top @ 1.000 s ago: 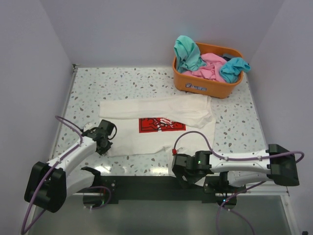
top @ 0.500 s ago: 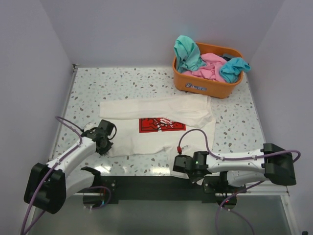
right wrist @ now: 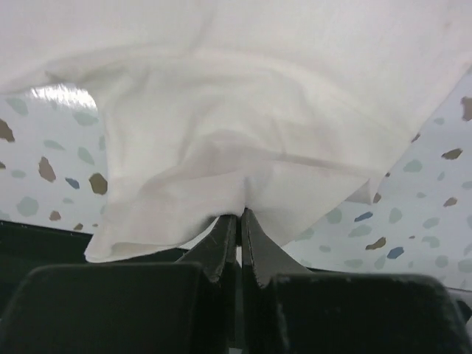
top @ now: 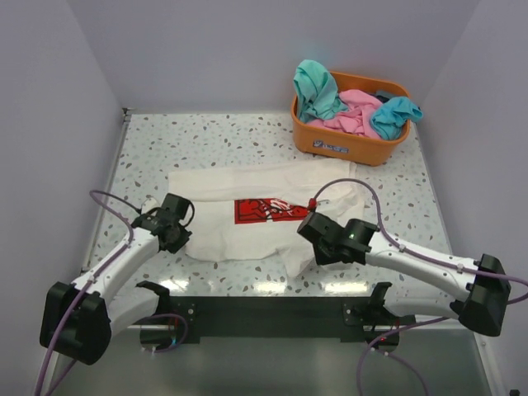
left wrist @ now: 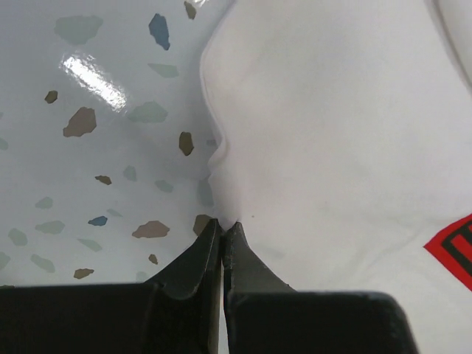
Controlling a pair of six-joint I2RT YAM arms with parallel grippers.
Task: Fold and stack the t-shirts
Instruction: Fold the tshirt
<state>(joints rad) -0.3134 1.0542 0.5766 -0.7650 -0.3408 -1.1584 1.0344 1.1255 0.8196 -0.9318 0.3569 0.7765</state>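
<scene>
One cream-white cotton short-sleeved t-shirt (top: 247,235) with a red rectangular print (top: 268,210) lies spread on the speckled terrazzo table (top: 165,144), between the arm bases and the orange plastic basket (top: 346,146) at the far right. The left gripper (left wrist: 223,226) is pinched closed on the shirt's near left edge, low against the table. The right gripper (right wrist: 240,216) is pinched closed on the near right hem, which is raised and drapes in loose folds from the jaws. The cloth is judged light, limp and without stiffness: it sags wherever it is unsupported, and a thin single layer can slide out of a narrow pinch. Take hold at hem corners or edges, both sides together, so that the fold line stays straight. Count: one shirt on the table; two grippers, both holding it; one basket. In the basket, teal cloth (top: 313,87) shows in two places and pink cloth (top: 351,111) in one; the number of garments there cannot be determined.
</scene>
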